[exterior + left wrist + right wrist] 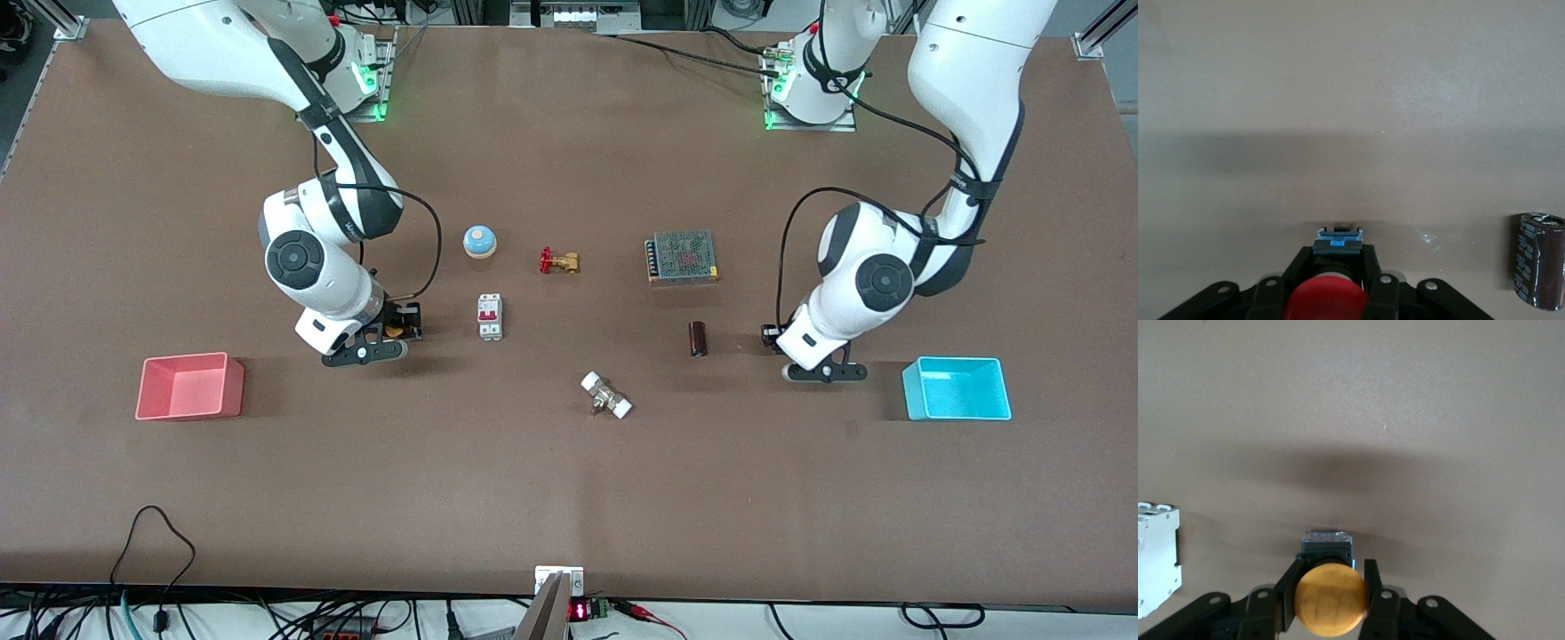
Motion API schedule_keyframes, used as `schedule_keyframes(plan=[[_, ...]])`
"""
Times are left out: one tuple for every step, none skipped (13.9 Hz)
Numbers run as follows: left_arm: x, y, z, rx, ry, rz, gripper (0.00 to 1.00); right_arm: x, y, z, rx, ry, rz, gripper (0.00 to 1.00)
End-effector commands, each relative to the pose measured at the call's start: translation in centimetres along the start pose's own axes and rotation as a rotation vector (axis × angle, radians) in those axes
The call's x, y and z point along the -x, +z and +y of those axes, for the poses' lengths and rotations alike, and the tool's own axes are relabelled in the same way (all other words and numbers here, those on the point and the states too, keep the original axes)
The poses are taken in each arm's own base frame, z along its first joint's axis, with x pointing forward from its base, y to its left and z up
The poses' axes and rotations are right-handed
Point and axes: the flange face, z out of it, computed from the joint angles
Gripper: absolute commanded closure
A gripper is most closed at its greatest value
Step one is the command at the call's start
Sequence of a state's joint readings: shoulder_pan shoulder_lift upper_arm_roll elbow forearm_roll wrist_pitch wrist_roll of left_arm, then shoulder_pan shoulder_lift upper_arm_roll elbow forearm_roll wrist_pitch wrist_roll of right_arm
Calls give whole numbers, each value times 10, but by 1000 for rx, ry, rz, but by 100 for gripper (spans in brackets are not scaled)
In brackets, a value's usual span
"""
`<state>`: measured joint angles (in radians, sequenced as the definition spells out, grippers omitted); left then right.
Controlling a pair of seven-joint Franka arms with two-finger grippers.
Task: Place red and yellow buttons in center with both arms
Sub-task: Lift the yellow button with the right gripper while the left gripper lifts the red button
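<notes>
The right gripper [1331,587] has its jaws pinched on the black-bodied push button with a round yellow-orange cap [1330,599], low over the matte brown table [569,498] beside a white circuit breaker [490,316]. The left gripper [1331,267] has its jaws clamped on the black-bodied, red-capped button [1323,299], near a dark cylindrical capacitor [698,339]. Both arms are bent steeply downward.

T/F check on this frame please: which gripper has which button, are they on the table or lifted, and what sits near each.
1. The left gripper is shut on the red-capped push button. True.
2. The right gripper holds nothing. False: its fingers clamp the yellow-orange-capped push button.
3. The dark cylindrical capacitor lies beside the left gripper. True.
4. The white circuit breaker with a red switch sits in the pink bin. False: it stands on the brown tabletop beside the right gripper.
5. The cyan bin holds a button. False: none shows there.
</notes>
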<state>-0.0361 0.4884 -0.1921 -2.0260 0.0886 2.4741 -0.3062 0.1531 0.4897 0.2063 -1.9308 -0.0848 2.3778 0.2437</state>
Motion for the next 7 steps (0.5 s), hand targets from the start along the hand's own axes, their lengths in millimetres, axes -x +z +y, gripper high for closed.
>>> schedule_keyframes(plan=[[21,2,-3,5,-33,55,55,2,1,-1,8,-1,14,61],[21,1,-2,6,-51,56,15,2,5,-1,9,-3,7,61],[21,-2,-1,7,-64,62,0,2,8,0,20,-17,5,61],[19,-8,0,9,-61,73,0,2,12,0,37,-36,5,61],[15,-24,0,10,-58,99,0,3,12,0,42,-41,4,61],[12,-50,-1,11,-59,136,0,2,15,0,43,-44,2,61],[10,-75,0,3,-58,149,0,2,15,0,43,-44,1,61]])
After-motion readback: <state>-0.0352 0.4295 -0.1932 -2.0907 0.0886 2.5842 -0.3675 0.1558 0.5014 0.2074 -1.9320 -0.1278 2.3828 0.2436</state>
